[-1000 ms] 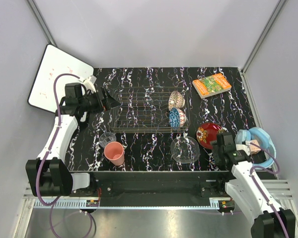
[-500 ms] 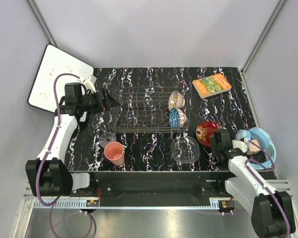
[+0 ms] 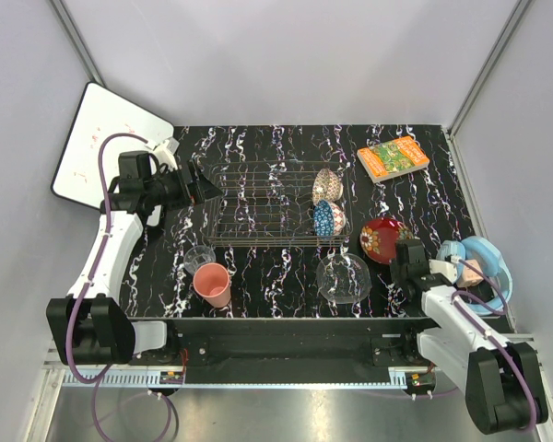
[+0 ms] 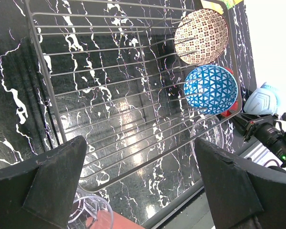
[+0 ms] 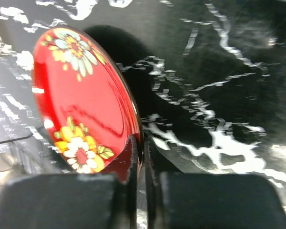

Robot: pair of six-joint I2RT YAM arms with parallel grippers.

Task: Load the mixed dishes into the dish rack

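- Dish rack [image 3: 258, 204]: dark wire grid at mid-table.
- Tan-red patterned bowl [image 3: 325, 184] and blue patterned bowl [image 3: 329, 219]: on edge, side by side in the rack's right end.
- Red flower-rimmed dish [image 3: 383, 237]: just right of the rack, tilted up, rim pinched.
- Right gripper [image 5: 140, 187]: jaws closed tight on that dish's near rim.
- Left gripper [image 4: 140, 162]: jaws spread wide, holding nothing, over the rack's left end.
- Clear glass plate [image 3: 343, 278]: flat on the table, near the rack's right front corner.
- Pink plastic cup [image 3: 212, 284] and small clear glass [image 3: 200, 258]: upright, just beside each other, in front of the rack's left end.
- Orange-green book [image 3: 393, 157]: far right corner.
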